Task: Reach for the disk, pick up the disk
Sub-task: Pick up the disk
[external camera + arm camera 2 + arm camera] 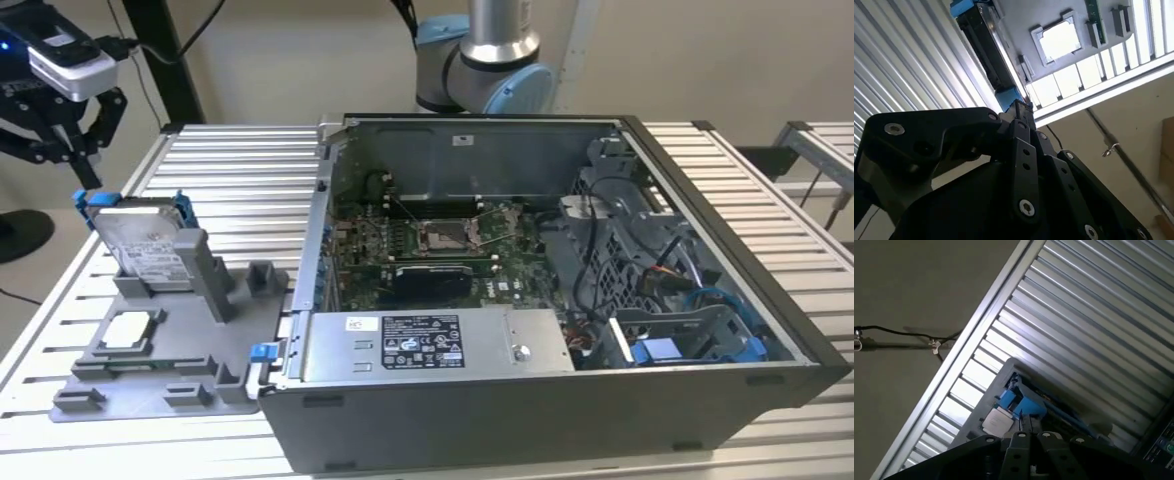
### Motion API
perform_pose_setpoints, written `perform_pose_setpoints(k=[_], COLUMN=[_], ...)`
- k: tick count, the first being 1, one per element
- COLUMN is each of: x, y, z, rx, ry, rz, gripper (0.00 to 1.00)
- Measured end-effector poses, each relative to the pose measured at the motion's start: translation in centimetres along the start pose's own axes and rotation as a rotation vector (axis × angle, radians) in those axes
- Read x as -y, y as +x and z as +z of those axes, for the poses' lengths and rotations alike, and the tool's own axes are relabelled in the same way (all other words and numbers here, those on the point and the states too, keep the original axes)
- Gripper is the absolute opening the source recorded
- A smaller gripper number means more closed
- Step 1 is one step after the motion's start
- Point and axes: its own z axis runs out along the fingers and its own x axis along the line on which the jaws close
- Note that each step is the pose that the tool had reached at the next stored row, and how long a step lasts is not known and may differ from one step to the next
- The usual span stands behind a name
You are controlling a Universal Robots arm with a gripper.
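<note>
Surface: ribbed metal table (227,160); second table (821,150) to the exterior view's right of the case (534,410). Room: beige wall behind the case; black post (160,50) at the rear, to the exterior view's left of the case; black cable (904,332) on beige ground past the table's edge in the first wrist view.

Found case open-topped at mid-table, holding motherboard (441,235), labelled power supply (427,345) at its near wall and blue bay piece (674,350). Arm base (487,60) just behind the case.

Found grey fixture (174,385) just beside the case, on the exterior view's left. Disk (140,245) upright at the fixture's far end, label towards the camera, blue bracket (87,200) round its edges. Same disk (986,47) edge-on in the second wrist view. White-topped square part (130,330) flat in the fixture, nearer the camera than the disk. Fixture post (200,270) standing in front of the disk's case-side edge.

Gripper (90,180) over the disk's top corner farthest from the case. Fingers drawn together, as logged at the gripper (1021,107) in the second wrist view and the gripper (1026,416) in the first. Tip right at the bracket (1029,405); contact: cannot tell.
</note>
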Motion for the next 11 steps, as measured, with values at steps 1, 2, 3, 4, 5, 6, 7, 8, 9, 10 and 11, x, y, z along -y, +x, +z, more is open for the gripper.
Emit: perform_pose_setpoints(k=[1,2,3,4,5,6,7,8,9,10,11], x=[0.0,0.0,0.0,0.0,0.0,0.0,0.0,0.0,0.0,0.0,0.0], y=[0.0,0.0,0.0,0.0,0.0,0.0,0.0,0.0,0.0,0.0,0.0], z=[0.0,0.0,0.0,0.0,0.0,0.0,0.0,0.0,0.0,0.0,0.0], rx=[-0.0001,-0.0001,-0.0001,-0.0003,-0.0006,-0.001,-0.0013,-0.0017,-0.0023,-0.0032,-0.0048], ry=[0.0003,0.0008,0.0012,0.0014,0.0015,0.0017,0.0018,0.002,0.0024,0.0035,0.0053], rz=[-0.017,-0.036,-0.054,-0.072,-0.09,-0.108,-0.126,-0.145,-0.163,-0.181,-0.197], gripper=[0.0,0.0,0.0,0.0,0.0,0.0,0.0,0.0,0.0,0.0,0.0])
